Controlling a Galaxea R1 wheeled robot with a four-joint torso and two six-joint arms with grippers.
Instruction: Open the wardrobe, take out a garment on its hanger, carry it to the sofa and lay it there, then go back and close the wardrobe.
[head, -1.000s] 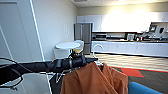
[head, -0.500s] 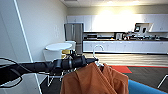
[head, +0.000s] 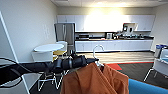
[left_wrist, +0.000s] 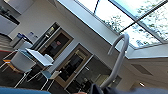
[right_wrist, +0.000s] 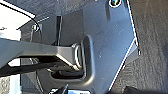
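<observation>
Your left arm reaches in from the left side of the head view and runs nearly level across the frame, its dark sleeve and cabling stretched out toward the centre, with the left gripper at its far end right by the neck of the hanger. The gripper appears to be closed on the hanger just below its white hook, though the fingers themselves are hard to make out. The garment hangs below that point, orange and bunched, filling the lower middle of the head view, and it sits just left of the blue edge of the sofa at the lower right corner. In the left wrist view the hanger's pale hook rises at a slant against the ceiling windows. Beyond the arm stand a round white table with chairs, a steel fridge and a long kitchen counter under white cabinets. For your right gripper, the fingers stand wide open.
</observation>
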